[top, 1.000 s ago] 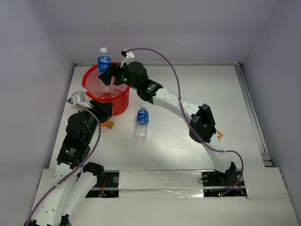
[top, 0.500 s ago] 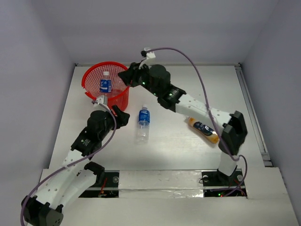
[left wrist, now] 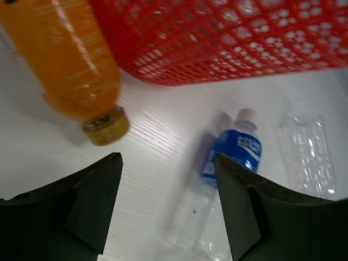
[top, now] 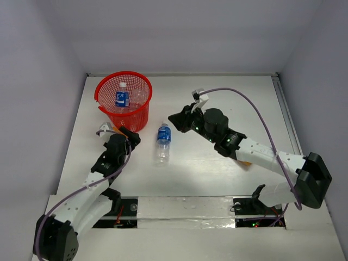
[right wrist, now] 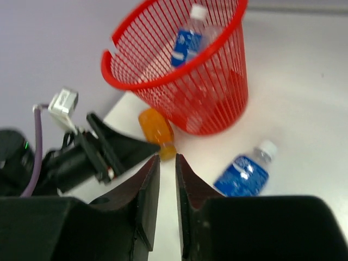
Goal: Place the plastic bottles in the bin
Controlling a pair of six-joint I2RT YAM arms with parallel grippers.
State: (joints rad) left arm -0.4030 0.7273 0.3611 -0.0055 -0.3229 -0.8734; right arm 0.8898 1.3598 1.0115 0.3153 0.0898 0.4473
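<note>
The red mesh bin [top: 142, 111] stands at the back left with a blue-labelled bottle [top: 122, 99] upright inside it. Another blue-labelled bottle [top: 162, 142] lies on the table just in front of the bin. An orange bottle [left wrist: 76, 60] lies against the bin's base, and a plain clear bottle [left wrist: 307, 152] lies further right. My left gripper [top: 132, 136] is open and empty, low beside the orange bottle. My right gripper [top: 175, 119] hovers right of the lying bottle, its fingers open only by a narrow gap with nothing between them.
A bit of another orange bottle [top: 246, 161] shows under my right forearm. The left arm's black gripper and white cable plug [right wrist: 64, 104] lie close to the orange bottle [right wrist: 156, 130]. Enclosure walls close the table on three sides.
The blue-labelled bottle that my right gripper held over the rim now stands in the bin. My right arm has drawn back to mid-table, its jaws narrowing. My left jaws have widened.
</note>
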